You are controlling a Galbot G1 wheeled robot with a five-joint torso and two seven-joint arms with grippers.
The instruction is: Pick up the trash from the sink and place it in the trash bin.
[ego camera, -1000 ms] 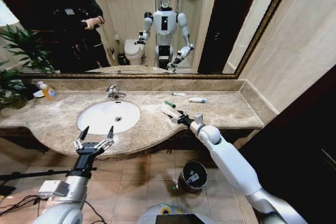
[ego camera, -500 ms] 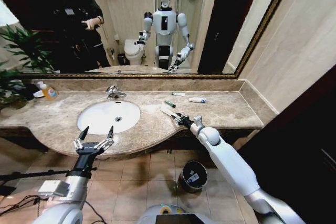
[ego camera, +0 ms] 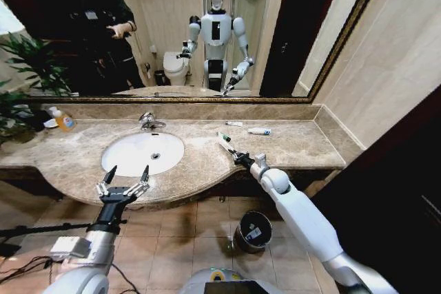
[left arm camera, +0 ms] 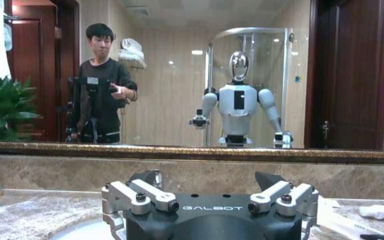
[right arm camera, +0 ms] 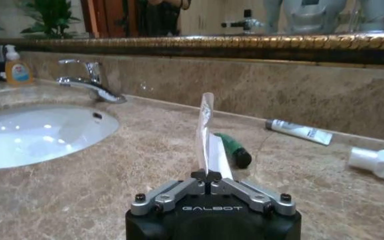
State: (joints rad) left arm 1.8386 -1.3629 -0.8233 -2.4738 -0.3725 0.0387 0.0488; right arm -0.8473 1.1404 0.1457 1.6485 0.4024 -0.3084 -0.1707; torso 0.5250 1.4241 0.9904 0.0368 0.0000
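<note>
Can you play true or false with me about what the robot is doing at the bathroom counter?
1. The right gripper is pinching a flat white packet. True.
2. The packet is already in the trash bin. False: it is held over the counter; the bin stands on the floor.
3. The left gripper is open and holds nothing. True.
4. The green piece lies inside the sink. False: it lies on the counter beside the sink.
5. The soap bottle is tipped over. False: it stands upright.
</note>
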